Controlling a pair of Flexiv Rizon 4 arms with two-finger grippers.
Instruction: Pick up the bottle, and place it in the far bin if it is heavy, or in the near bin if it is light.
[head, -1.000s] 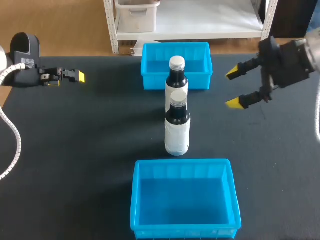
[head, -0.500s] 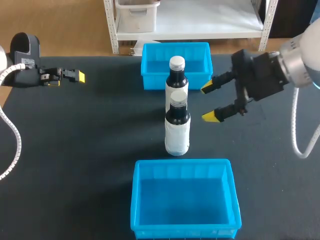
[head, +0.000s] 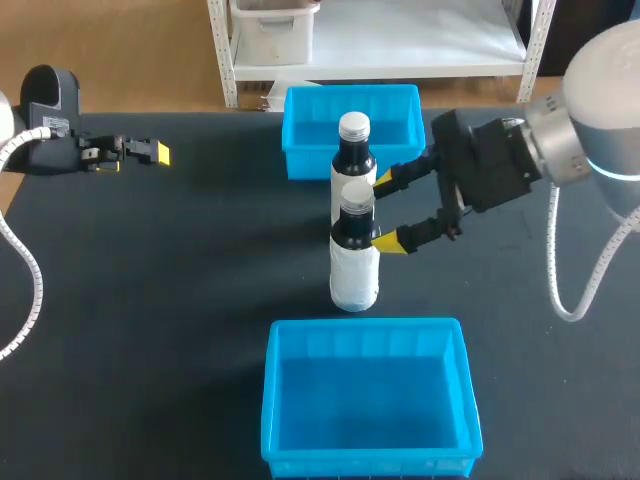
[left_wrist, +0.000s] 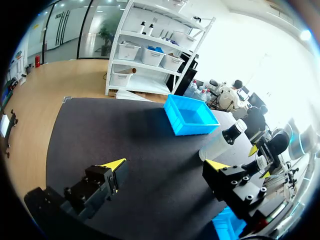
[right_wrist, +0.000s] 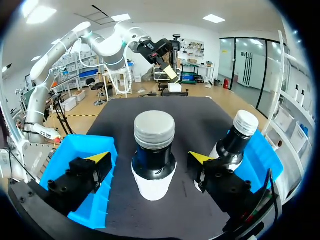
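Two dark bottles with white labels and grey caps stand in a row at mid-table. The near bottle (head: 354, 255) (right_wrist: 154, 155) stands between the wide-apart yellow fingers of my right gripper (head: 386, 211) (right_wrist: 151, 159), which is open and level with its neck without touching it. The far bottle (head: 354, 152) (right_wrist: 235, 137) stands just outside one finger. A blue far bin (head: 352, 130) (left_wrist: 192, 116) sits behind the bottles and a blue near bin (head: 368, 395) (right_wrist: 75, 155) in front, both empty. My left gripper (head: 150, 153) (left_wrist: 167, 165) hangs open at the table's far left, holding nothing.
The black tabletop (head: 180, 300) lies bare to the left and right of the bottles. My right arm's body (head: 500, 165) hangs over the table's right side, with a white cable (head: 560, 280) looping below it.
My right arm has swung left from the table's right side until its open fingers straddle the near bottle. The left arm, bottles and bins have stayed put.
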